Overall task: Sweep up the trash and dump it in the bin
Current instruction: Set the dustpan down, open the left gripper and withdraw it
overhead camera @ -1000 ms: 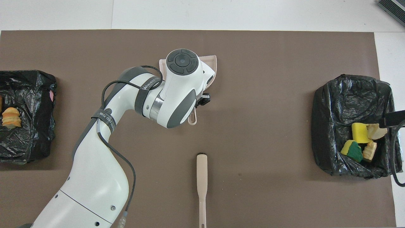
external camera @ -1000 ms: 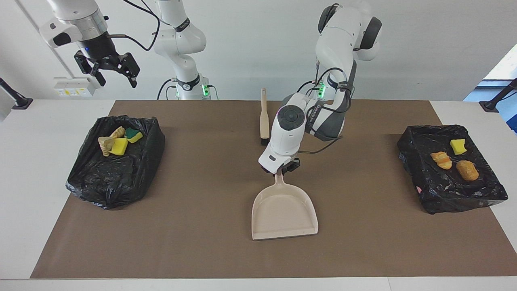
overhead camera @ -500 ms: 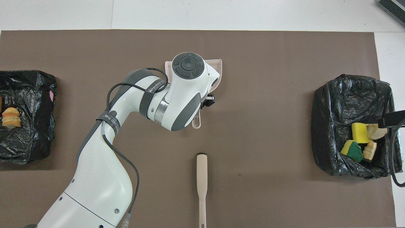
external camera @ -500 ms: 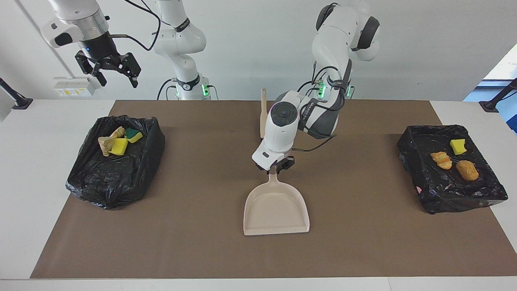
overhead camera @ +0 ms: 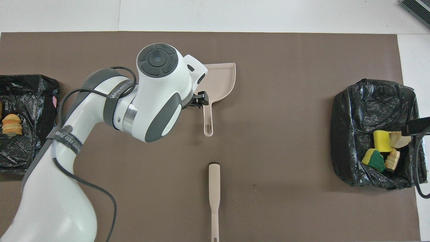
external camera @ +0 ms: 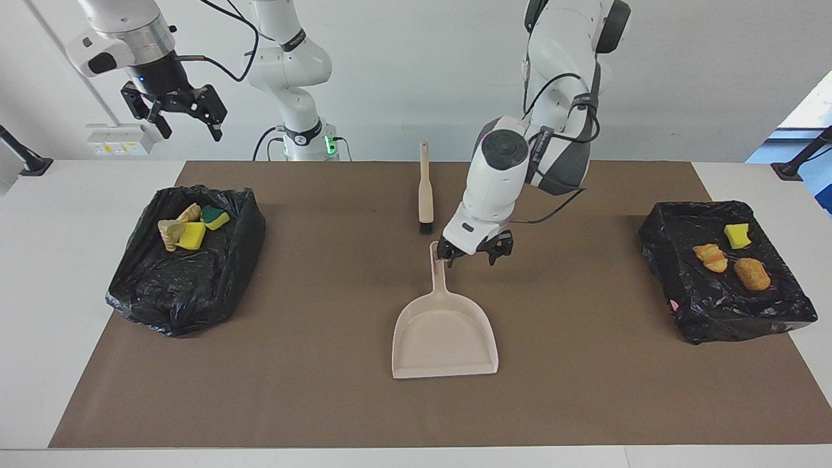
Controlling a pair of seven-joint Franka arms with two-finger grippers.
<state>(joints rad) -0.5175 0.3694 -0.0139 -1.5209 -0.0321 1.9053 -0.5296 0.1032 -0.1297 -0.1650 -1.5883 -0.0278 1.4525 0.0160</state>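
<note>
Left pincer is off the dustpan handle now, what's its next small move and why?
Probably lift the left pincer clear and pull it home. It is open beside the dustpan handle, gripping nothing, and the dustpan lies flat and bare on the mat. All the trash already sits in the two bag-lined bins, and the brush lies untouched. The right pincer waits open above its end's bin.
</note>
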